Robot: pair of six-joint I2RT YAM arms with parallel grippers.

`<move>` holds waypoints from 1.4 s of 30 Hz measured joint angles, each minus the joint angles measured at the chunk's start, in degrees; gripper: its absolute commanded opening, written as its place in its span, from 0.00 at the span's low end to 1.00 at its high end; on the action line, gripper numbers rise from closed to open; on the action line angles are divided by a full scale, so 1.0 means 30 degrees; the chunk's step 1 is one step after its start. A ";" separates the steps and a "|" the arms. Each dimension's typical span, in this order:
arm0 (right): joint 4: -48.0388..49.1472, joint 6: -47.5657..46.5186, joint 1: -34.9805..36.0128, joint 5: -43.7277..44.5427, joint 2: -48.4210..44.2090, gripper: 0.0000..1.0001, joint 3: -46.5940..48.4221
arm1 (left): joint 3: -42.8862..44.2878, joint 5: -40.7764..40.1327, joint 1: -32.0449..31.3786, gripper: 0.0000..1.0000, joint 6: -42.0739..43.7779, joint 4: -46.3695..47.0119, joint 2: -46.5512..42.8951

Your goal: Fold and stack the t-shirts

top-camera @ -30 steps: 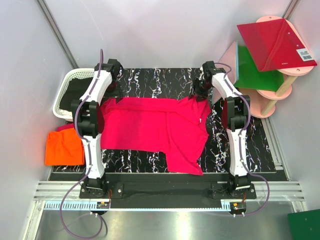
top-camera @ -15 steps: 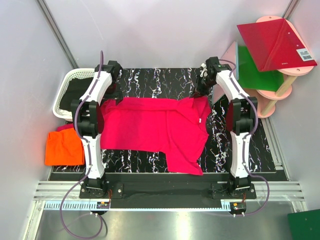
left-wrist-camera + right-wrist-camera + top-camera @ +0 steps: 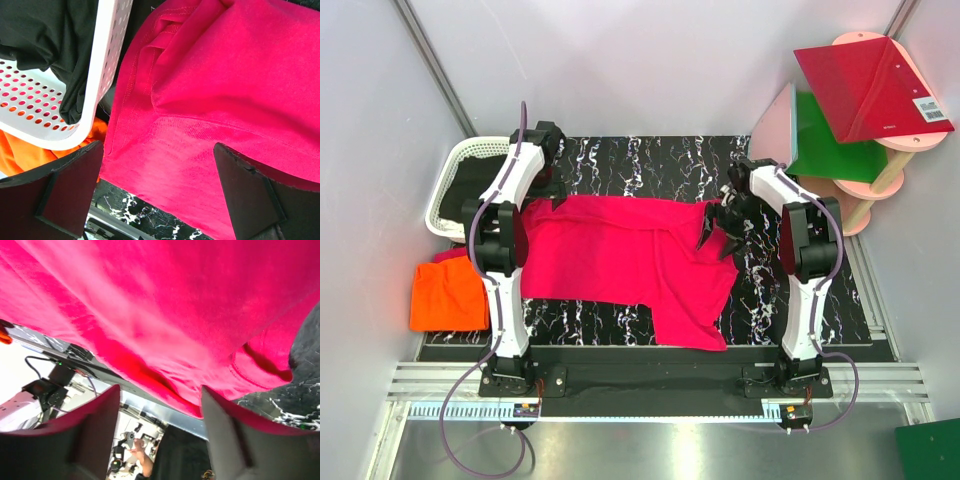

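Top external view: the black marbled surface (image 3: pixel 620 160) takes up the middle, with both arms reaching across it from the near edge. The hot pink t-shirt (image 3: pixel 620 260) lies spread flat over most of the surface. Its far edge runs from one arm to the other, and one flap hangs toward the near edge, right of centre. Its right side is rumpled under the right arm.

Off the surface's far right corner stands a pink shelf stand (image 3: pixel 840 210), which carries a stiff red panel (image 3: pixel 865 85) over a green panel (image 3: pixel 830 140). At the far left corner sits a white perforated basket (image 3: pixel 445 190) with dark cloth (image 3: pixel 45 35) inside. The orange t-shirt (image 3: pixel 445 295) lies in a compact pile on the left edge of the surface, just near of the basket and right beside the pink one.

The left claw (image 3: pixel 159 190) hangs over the pink shirt's far left corner, just beside the basket wall. Its fingers (image 3: pixel 70 190) are spread as wide as they go and nothing is between them. The right claw (image 3: pixel 717 234) is low over the shirt's right edge with its fingers (image 3: pixel 95 430) parted. The wrist view shows pink cloth beyond the tips, none of it pinched between them.
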 measured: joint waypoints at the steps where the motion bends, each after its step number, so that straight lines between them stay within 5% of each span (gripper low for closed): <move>1: -0.0168 -0.0058 0.0044 0.0058 0.0029 0.82 -0.0022 | 0.0000 0.0007 0.0000 0.99 -0.0007 0.0007 0.0000; 5: -0.0466 -0.0168 0.0124 0.0809 0.0022 0.80 0.1195 | 0.0000 0.0087 -0.0036 0.99 0.0000 0.0007 0.0000; 6: -0.0364 -0.0146 0.0124 0.0984 0.0007 0.79 0.1683 | 0.0000 0.0131 -0.0044 0.92 -0.0007 0.0007 0.0000; 7: -0.0248 -0.0102 0.0124 0.1086 0.0007 0.69 0.2084 | 0.0007 0.0189 -0.0066 0.77 0.0000 0.0007 0.0000; 8: 0.0007 -0.0029 0.0124 0.1239 0.0007 0.52 0.2616 | 0.0022 0.0262 -0.0095 0.46 -0.0022 0.0007 0.0000; 9: 0.0306 0.0036 0.0124 0.1362 0.0007 0.25 0.3016 | 0.0044 0.0364 -0.0131 0.06 -0.0051 0.0022 0.0007; 10: 0.0532 0.0007 0.0124 0.1479 0.0007 0.00 0.3286 | 0.0087 0.0466 -0.0175 0.00 -0.0124 0.0044 0.0015; 28: 0.1807 0.1013 0.0124 0.3592 0.4612 0.00 0.5107 | 0.2025 0.1814 -0.0947 0.00 -0.0350 0.0197 0.3089; 42: 0.1362 0.2040 0.0160 0.7847 1.0149 0.00 1.6458 | 0.1843 0.1785 -0.1013 0.00 -0.1093 0.0095 0.0415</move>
